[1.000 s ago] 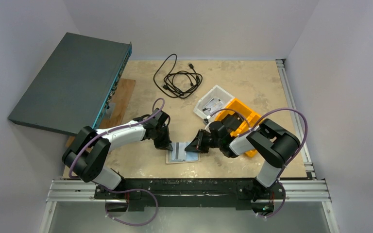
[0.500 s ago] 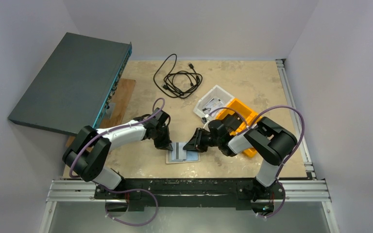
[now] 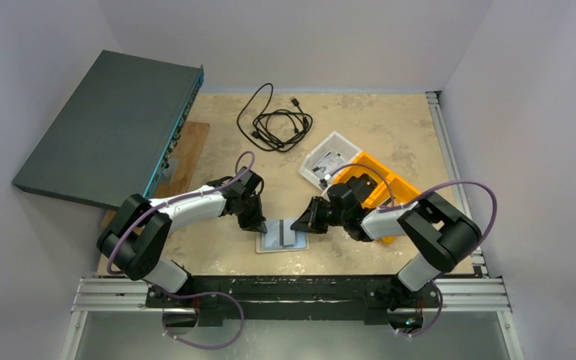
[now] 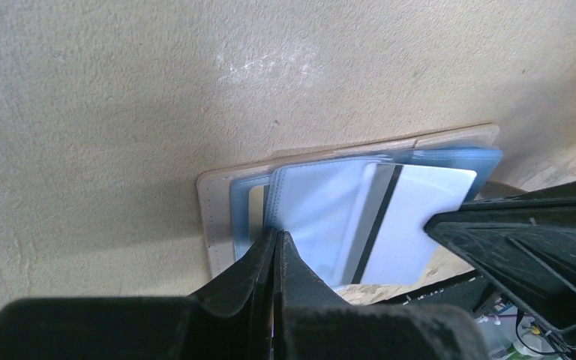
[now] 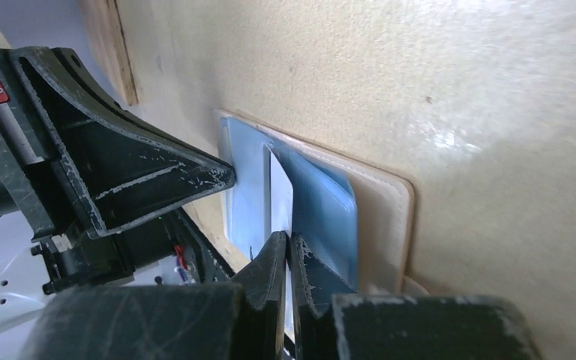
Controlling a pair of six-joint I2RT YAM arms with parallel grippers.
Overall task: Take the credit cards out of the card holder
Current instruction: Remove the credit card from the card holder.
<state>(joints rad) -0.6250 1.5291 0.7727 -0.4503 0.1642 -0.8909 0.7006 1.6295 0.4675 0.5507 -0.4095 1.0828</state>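
I am clamping my right hand (image 3: pixel 295 226) on the edge of a white card (image 4: pixel 412 217) that is sticking partly out of the card holder (image 3: pixel 282 240). The holder is lying open on the surface (image 3: pixel 390 127) between my two hands. My left hand (image 3: pixel 261 226) is clenched, its tips pressing on the holder's blue sleeve. My pinch is catching only the card's rim, so it may be slipping off. If my left tips are sliding, the whole holder may be dragging along. The orange bin (image 3: pixel 381 186) and white tray (image 3: pixel 331 159) are crowding my right arm from behind; the black cable (image 3: pixel 274 120) and network switch (image 3: pixel 109 127) are lying well apart.
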